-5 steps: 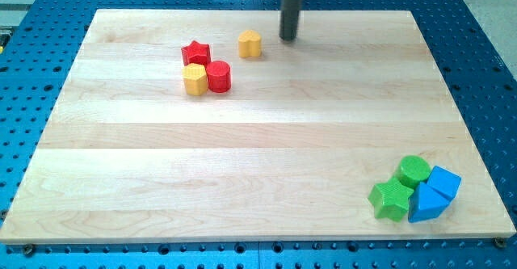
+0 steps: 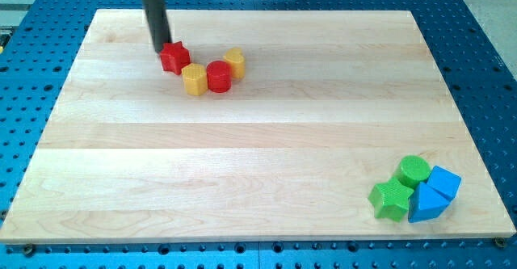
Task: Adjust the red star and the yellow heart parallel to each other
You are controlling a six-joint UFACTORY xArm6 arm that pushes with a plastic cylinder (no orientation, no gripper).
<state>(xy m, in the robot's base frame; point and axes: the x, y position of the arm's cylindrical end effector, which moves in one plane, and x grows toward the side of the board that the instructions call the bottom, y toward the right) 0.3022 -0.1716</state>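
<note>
The red star (image 2: 174, 57) lies near the view's top left of the wooden board (image 2: 258, 140). My tip (image 2: 161, 45) is at the star's upper left edge, touching or nearly touching it. The yellow heart (image 2: 234, 62) lies to the star's right, against a red cylinder (image 2: 219, 76). A yellow hexagon (image 2: 194, 80) sits between the star and the cylinder, just below the star. These four blocks form a shallow arc.
At the view's bottom right stands a tight cluster: a green cylinder (image 2: 414, 170), a green star (image 2: 391, 199), a blue block (image 2: 443, 182) and a blue wedge (image 2: 425, 205). A blue perforated table surrounds the board.
My tip moved from right of the yellow heart to the red star's upper left. The heart now lies lower and further left, against the red cylinder. The star has shifted left.
</note>
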